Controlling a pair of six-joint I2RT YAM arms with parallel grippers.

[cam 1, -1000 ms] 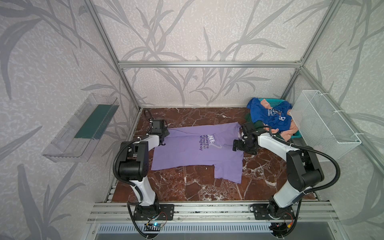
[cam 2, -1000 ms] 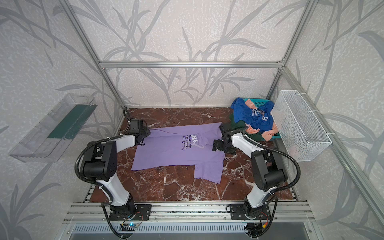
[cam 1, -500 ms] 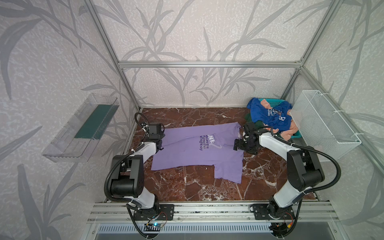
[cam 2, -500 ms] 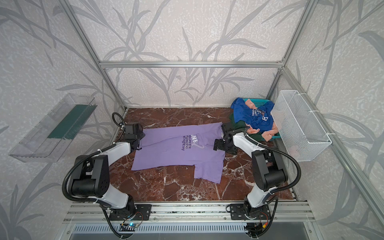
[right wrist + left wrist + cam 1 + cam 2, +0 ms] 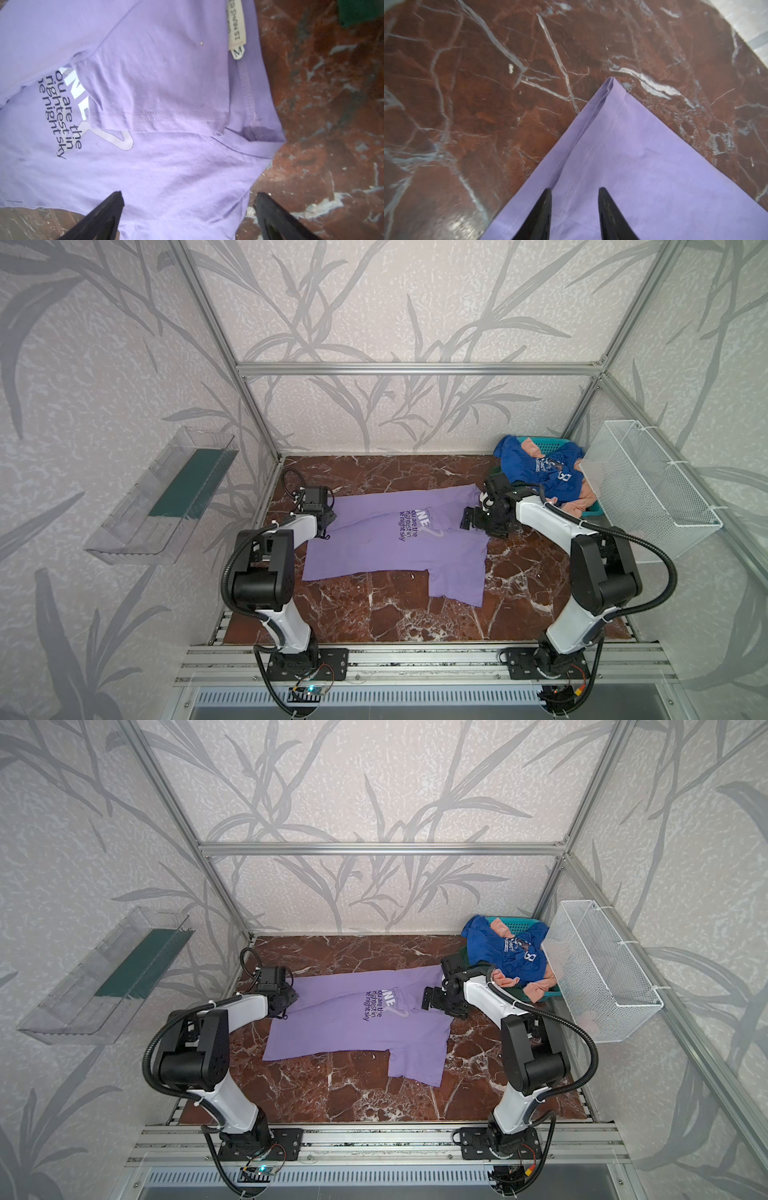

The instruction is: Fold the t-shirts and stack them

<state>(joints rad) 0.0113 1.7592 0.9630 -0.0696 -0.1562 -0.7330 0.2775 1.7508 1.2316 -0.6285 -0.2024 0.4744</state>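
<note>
The lavender t-shirt [image 5: 374, 547] lies partly folded on the marble table [image 5: 395, 614], mid-frame in both top views. The left gripper [image 5: 574, 188] hangs over its upper-left corner, jaws apart; the right gripper [image 5: 189, 193], jaws spread wide, hangs at its right edge.

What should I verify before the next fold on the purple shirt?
1. Left jaws open and empty over the purple shirt corner: ok.
2. Right jaws open and empty, astride the shirt's edge: ok.
3. Far side folded over part of the print: ok.
4. Near sleeve folded in: not ok, it sticks out toward the front.
5. Right arm clear of the blue shirt heaped on the teal basket: cannot tell, they sit very close in both top views.
</note>
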